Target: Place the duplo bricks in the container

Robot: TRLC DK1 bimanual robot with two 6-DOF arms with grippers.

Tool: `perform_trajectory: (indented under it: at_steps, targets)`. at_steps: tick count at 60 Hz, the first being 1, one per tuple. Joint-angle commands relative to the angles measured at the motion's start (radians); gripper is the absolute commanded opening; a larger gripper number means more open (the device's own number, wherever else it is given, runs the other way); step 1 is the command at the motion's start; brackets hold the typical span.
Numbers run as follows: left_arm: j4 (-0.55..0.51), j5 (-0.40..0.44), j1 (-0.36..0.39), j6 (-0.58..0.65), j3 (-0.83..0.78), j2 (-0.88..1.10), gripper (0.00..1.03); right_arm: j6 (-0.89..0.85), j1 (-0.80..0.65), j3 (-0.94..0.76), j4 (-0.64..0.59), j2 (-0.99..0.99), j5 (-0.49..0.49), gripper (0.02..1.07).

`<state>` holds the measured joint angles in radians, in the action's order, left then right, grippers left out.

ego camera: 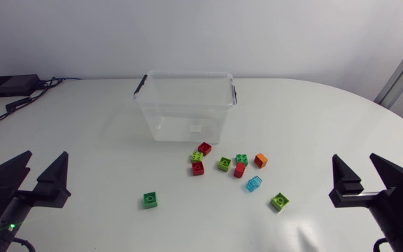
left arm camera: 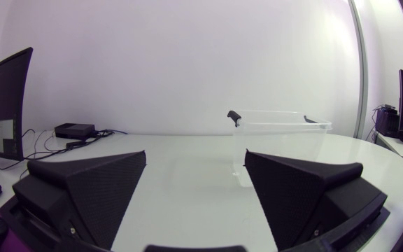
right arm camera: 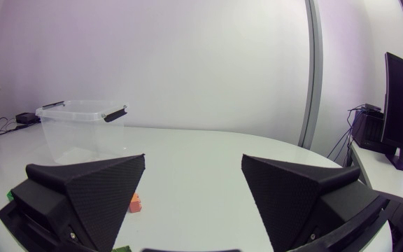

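behind the bricks (ego camera: 224, 164), container (ego camera: 180, 105) upright, crosswise

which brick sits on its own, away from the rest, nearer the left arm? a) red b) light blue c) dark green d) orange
C: the dark green brick lies alone, apart from the other bricks grouped in front of the container.

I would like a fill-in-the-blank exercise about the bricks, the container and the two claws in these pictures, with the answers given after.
1. Inside, the clear container is ___.
2. The brick nearest the left claw is ___ in colour.
3. The left claw and the right claw both stand ___.
4. The number of orange bricks is ___.
Missing words: empty; green; open; one.
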<state>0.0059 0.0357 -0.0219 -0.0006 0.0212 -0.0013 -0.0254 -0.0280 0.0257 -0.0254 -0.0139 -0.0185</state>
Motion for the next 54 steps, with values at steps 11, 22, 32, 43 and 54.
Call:
perform_trajectory:
  at_steps: [11,22,32,43,54]
  targets:
    - [0.0,-0.008,0.011,-0.013,-0.021,-0.012,0.99,0.021,-0.004,-0.026,0.01,0.003,0.005,1.02]
    - [0.006,-0.008,0.0,-0.009,-0.012,-0.014,0.96,0.021,-0.004,-0.026,0.01,0.011,0.005,1.02]
    - [-0.006,-0.008,-0.007,-0.01,0.034,-0.014,0.94,0.019,-0.003,-0.026,0.012,0.019,0.005,1.02]
    - [-0.057,-0.008,0.01,-0.01,0.094,-0.002,0.94,0.021,-0.006,-0.02,0.013,0.019,0.006,1.02]
    - [-0.109,-0.008,0.01,-0.016,0.198,0.1,0.95,0.021,0.003,0.02,-0.005,0.009,0.006,1.02]
